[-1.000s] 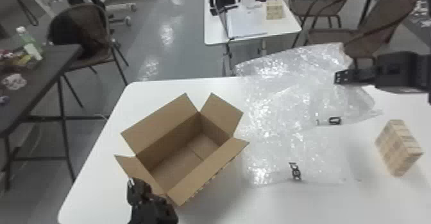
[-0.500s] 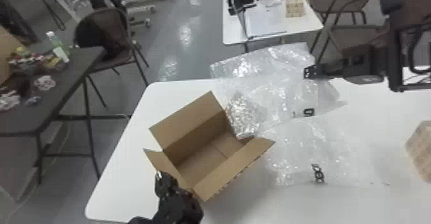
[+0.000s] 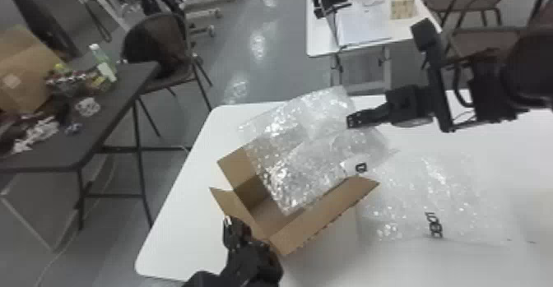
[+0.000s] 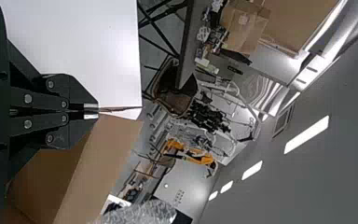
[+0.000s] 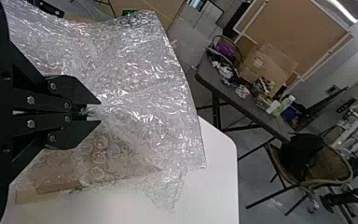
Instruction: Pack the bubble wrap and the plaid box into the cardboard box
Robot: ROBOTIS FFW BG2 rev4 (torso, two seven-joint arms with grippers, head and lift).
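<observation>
Plastic bubble wrap [image 3: 304, 154], pinched by the right gripper [image 3: 353, 121], hangs over the open cardboard box [image 3: 321, 223]; the left gripper [image 3: 233, 224] pinches a flap. Some box floor shows.

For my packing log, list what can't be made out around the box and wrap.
Far inside corner of the cardboard box: head view, behind the bubble wrap.
Whether that wrap touches the box's floor: head view, its folds cover the spot.
The wrap's pinched edge: right wrist view, between the fingers of the right end effector.
Clutter on the dark table: head view, too small to identify.
</observation>
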